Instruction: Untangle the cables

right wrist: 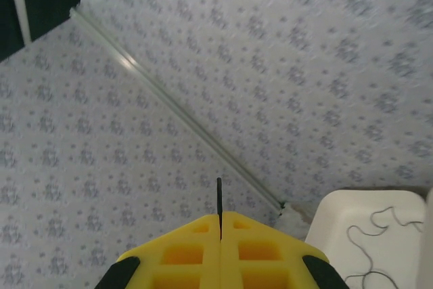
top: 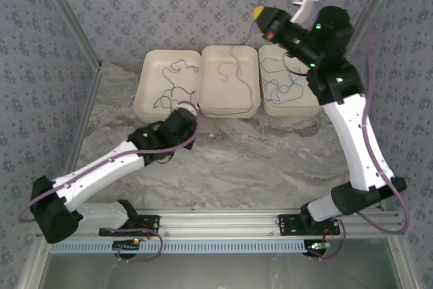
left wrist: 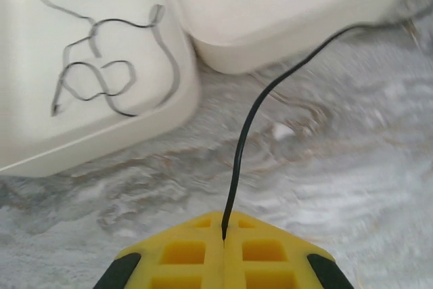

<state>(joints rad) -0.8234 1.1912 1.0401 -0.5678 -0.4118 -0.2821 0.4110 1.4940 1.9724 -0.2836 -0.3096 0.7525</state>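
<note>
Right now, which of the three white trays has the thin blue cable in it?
The right-hand white tray: a thin blue cable loops inside it. The middle tray holds a short orange cable, the left tray only black cable.

Two arms, left arm (top: 101, 170) and right arm (top: 352, 137): white links, black joint housings, small green lights. Purple-grey cable (top: 367, 126) runs along each. Gripper fingers (left wrist: 183, 252) are yellow with square recesses and black trim.

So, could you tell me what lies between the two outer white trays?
A third white rectangular tray holding a thin orange cable, in the top view.
</note>
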